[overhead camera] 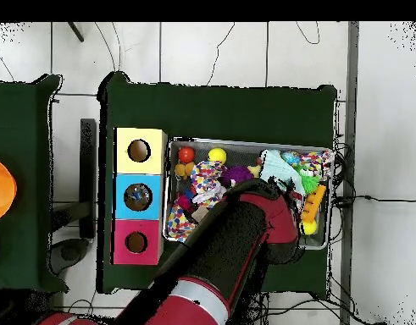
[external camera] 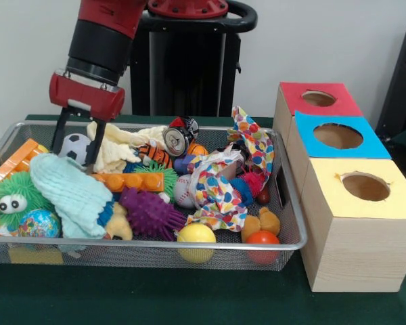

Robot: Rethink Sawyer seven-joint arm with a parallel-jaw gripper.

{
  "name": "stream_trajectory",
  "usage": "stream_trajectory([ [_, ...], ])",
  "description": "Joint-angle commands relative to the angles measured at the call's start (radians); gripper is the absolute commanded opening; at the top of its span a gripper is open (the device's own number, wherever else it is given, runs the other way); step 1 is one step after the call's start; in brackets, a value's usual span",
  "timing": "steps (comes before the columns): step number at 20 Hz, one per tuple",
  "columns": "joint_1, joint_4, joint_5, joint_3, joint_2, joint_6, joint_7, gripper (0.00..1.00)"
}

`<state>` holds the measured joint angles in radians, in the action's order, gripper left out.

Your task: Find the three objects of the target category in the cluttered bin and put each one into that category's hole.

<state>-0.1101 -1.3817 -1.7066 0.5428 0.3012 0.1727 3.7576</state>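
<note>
My gripper (external camera: pixel 74 156) reaches down into the far left corner of the wire bin (external camera: pixel 122 256). It is open, one finger on each side of a small soccer ball (external camera: pixel 74 143); I cannot tell whether the fingers touch it. Other balls in the bin are a baseball (external camera: pixel 184 191), a yellow ball (external camera: pixel 196 235), a red ball (external camera: pixel 262 238) and a globe ball (external camera: pixel 38 223). Three boxes stand to the right, with a red-topped hole (external camera: pixel 319 98), a blue-topped hole (external camera: pixel 337 136) and a yellow-topped hole (external camera: pixel 365 186). In the overhead view my arm (overhead camera: pixel 236 237) hides the gripper.
Around the gripper lie a cream cloth (external camera: pixel 118 145), a light blue cloth (external camera: pixel 71 193) and orange bricks (external camera: pixel 132 181). A drink can (external camera: pixel 178 140), a dotted cloth (external camera: pixel 220 193), a purple spiky toy (external camera: pixel 149 211) and a green fuzzy toy (external camera: pixel 13 196) fill the rest.
</note>
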Motion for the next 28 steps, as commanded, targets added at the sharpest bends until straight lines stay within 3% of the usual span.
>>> stream_trajectory([
  [1, 0.032, 0.064, 0.083, -0.217, 0.007, -0.068, -0.255, 1.0],
  [4, 0.025, 0.068, 0.077, -0.208, -0.005, -0.067, -0.241, 1.0],
  [9, -0.046, 0.106, 0.016, -0.107, -0.089, -0.006, -0.091, 1.0],
  [16, -0.066, 0.115, 0.033, -0.073, -0.111, -0.028, -0.094, 1.0],
  [23, -0.113, 0.141, 0.034, 0.023, -0.174, -0.017, -0.028, 1.0],
  [28, -0.102, 0.136, 0.057, 0.018, -0.155, -0.023, -0.066, 1.0],
])
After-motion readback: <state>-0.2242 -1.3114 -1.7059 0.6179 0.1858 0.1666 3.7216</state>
